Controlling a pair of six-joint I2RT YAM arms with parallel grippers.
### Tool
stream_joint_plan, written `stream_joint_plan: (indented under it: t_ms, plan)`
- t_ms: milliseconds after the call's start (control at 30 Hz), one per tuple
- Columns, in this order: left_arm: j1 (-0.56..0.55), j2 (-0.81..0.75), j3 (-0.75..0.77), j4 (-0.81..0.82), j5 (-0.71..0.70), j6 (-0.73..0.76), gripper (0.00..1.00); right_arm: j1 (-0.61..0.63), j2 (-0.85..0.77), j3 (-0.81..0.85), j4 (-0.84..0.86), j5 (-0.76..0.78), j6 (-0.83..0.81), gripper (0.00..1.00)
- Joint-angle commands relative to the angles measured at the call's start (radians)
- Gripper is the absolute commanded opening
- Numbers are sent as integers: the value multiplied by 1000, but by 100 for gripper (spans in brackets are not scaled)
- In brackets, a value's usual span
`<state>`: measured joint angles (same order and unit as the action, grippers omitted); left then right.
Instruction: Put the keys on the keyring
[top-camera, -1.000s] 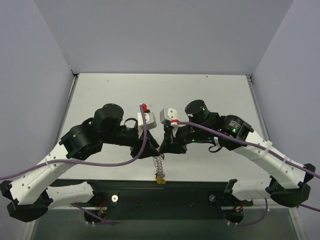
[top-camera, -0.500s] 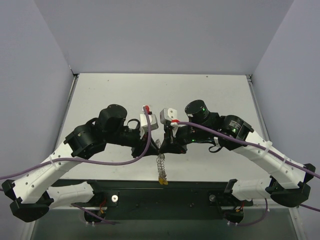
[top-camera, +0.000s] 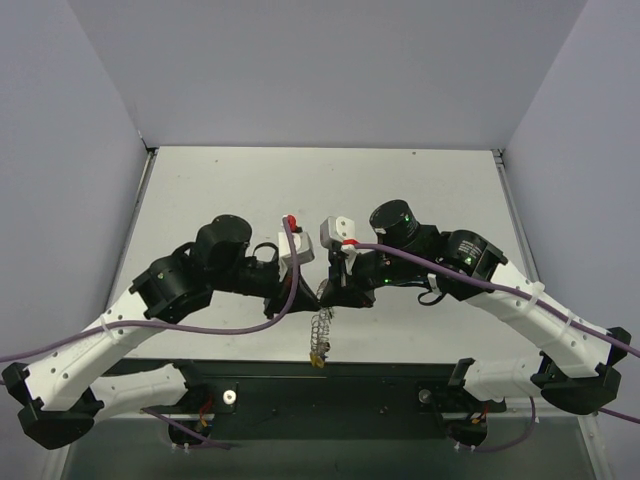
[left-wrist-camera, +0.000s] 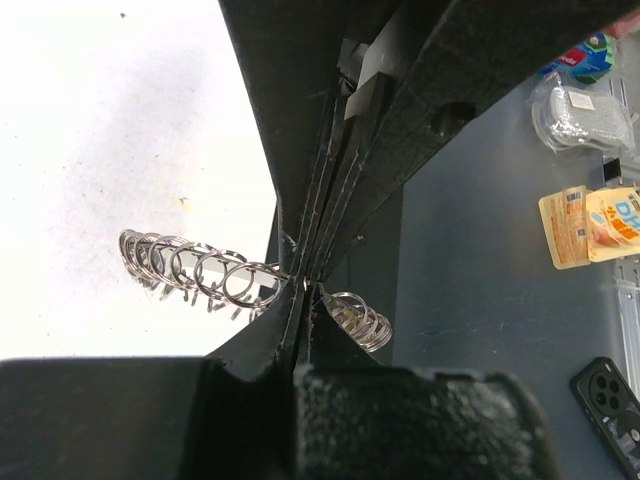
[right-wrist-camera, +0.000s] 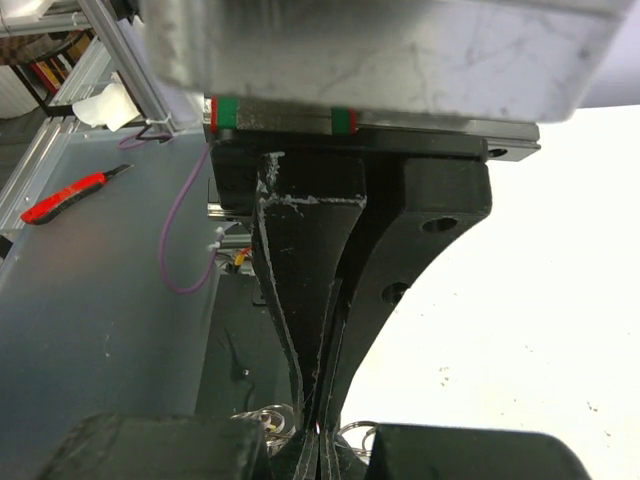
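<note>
1. Step in hand: both arms meet over the near edge of the worktop (top-camera: 320, 190) and hold the keyring (left-wrist-camera: 190, 275) between them
2. The left gripper (left-wrist-camera: 305, 285) is clamped narrow on one coil; the right gripper (right-wrist-camera: 318, 425) is pinched shut on the wire just beside it
3. The keyring hangs stretched like a spring, with a yellow key (top-camera: 318, 360) at its low end
4. Next move, as judged: part a coil end and thread another key; no loose keys are visible
5. Obstruction: both grippers hide the grip point, and a purple cable (top-camera: 200, 328) runs close to the left wrist
</note>
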<state>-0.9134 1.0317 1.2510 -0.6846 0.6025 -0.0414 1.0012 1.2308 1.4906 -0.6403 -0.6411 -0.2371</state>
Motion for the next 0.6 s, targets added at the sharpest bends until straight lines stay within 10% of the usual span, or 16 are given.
stream_joint_plan:
  t_ms: [0, 267, 567]
  plan:
    - [7, -44, -47, 132, -20, -40, 0, -1, -22, 25, 108, -23, 12, 0]
    - [7, -133, -176, 359, -61, -112, 0, -26, -154, -76, 264, -35, 73, 43]
    - [8, -271, -393, 747, -135, -202, 0, -72, -211, -150, 332, -54, 110, 56]
